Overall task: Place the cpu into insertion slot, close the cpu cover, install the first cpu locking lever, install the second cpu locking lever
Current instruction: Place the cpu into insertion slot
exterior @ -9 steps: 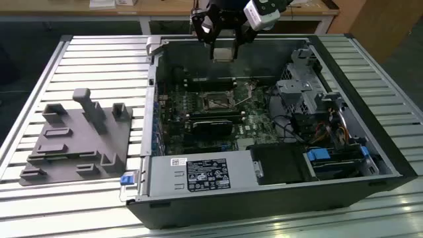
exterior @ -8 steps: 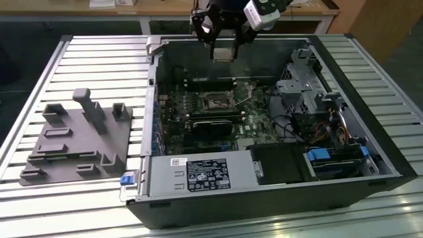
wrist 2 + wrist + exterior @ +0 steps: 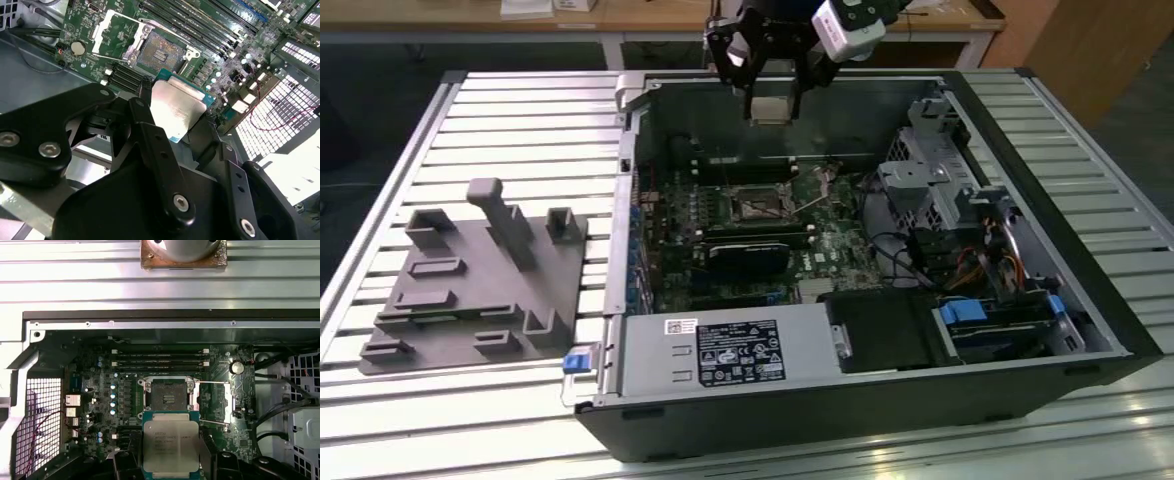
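Exterior view: set high and well back, looking down at a slant on the whole open computer case (image 3: 854,400) on the slatted table (image 3: 494,120), with my gripper (image 3: 771,108) at the case's far wall. First wrist view: faces down onto the motherboard (image 3: 95,390) from above. Second wrist view: close in behind my gripper, slanting across the board. All three share the socket (image 3: 167,394) and chip (image 3: 170,447).

An open computer case (image 3: 854,425) sits on a slatted table (image 3: 520,115), beside a grey fixture block (image 3: 454,300).
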You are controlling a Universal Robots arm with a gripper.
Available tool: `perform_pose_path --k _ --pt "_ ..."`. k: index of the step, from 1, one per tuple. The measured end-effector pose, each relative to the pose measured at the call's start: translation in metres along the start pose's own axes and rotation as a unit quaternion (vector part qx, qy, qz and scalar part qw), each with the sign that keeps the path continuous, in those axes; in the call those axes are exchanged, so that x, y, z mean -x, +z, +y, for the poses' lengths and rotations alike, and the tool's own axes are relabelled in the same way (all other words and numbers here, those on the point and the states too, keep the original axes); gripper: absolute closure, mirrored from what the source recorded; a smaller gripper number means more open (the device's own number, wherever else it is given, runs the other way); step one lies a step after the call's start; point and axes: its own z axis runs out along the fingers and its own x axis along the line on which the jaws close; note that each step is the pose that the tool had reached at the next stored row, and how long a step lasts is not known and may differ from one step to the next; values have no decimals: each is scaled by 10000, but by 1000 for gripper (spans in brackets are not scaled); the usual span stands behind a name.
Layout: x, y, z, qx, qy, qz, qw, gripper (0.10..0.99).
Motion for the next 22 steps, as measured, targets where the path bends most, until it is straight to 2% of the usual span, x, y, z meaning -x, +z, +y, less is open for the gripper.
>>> perform_pose_path --k 5,9,18,22 --pt "1 32 -3 0 0 -1 10000 545" --pt "1 76 -7 0 -2 -17 10000 545" --pt "2 185 -17 2 -12 -136 9999 545" --pt "1 237 -21 4 -16 -176 9998 545"
